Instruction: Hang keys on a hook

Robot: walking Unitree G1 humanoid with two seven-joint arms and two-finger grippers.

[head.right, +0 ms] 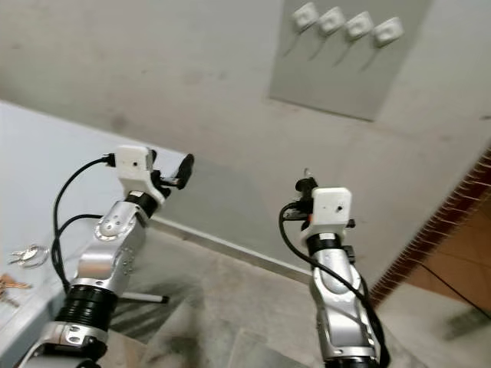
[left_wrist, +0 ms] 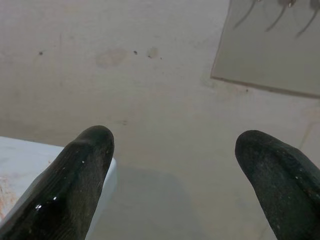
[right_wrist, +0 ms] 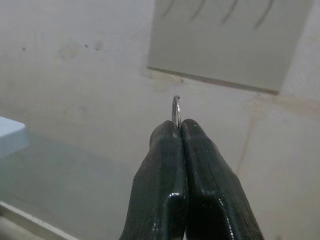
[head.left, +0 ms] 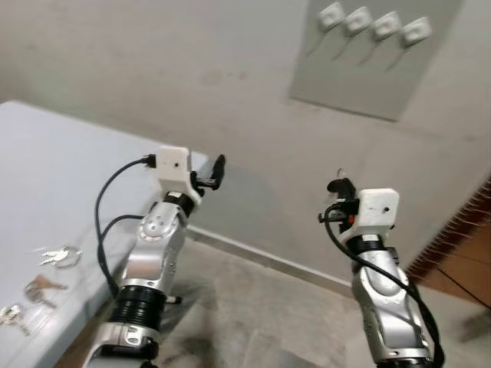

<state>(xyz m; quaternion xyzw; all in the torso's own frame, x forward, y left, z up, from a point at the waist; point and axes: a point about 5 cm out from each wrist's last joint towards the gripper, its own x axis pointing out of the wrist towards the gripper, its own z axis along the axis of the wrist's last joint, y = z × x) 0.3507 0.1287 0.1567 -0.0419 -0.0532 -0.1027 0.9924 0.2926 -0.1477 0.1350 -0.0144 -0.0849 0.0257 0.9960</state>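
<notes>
On my far left a pale table (head.left: 46, 176) carries three bunches of keys: one silver set on a ring (head.left: 61, 257) lies nearest the wall side, a set with a copper-coloured key (head.left: 42, 289) sits just below it, and a third set (head.left: 13, 314) lies at the table's near edge. All three are apart from my grippers.

My left gripper (head.left: 215, 174) is raised in front of the table's far corner, pointing toward the plain wall (head.left: 192, 69). Its two black fingers (left_wrist: 75, 185) are spread wide apart with nothing between them; through the gap I see only wall and a corner of the table.

To the right of that, my right gripper (right_wrist: 179, 131) is lifted higher than the floor strip and aimed at the wall below the hook board (head.left: 368, 77). Its fingers are pressed tight together, and a thin silver key ring (right_wrist: 175, 111) stands up edge-on from between the tips. I cannot see any keys hanging from it.

Up on the wall, above and well apart from both grippers, the grey board holds a row of four white hooks (head.left: 374, 24), each with a thin curved prong hanging down. The ring I pinch is below the board's lower edge, not touching it.

Past my right arm, at the far right, a reddish-brown ribbed surface (head.left: 460, 238) meets the wall.
</notes>
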